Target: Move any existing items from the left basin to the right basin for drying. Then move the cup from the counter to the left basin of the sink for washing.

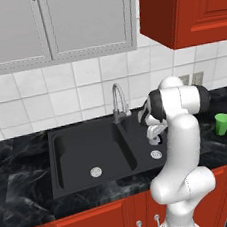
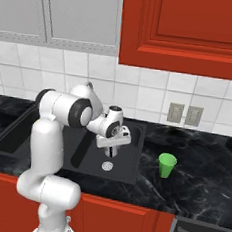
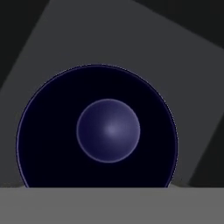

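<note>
The mug (image 3: 97, 127) is cut off at the hand view's bottom; the arm hides the right basin's (image 1: 145, 152) near corner

The left base view looked forward and down from behind the arm's left, over the sink (image 1: 90, 153) and worktop (image 1: 23, 182). The right base view faced the same sink (image 2: 129, 154) from the arm's right. The hand view looked straight down, very close, into the mug (image 3: 97, 127).
</note>
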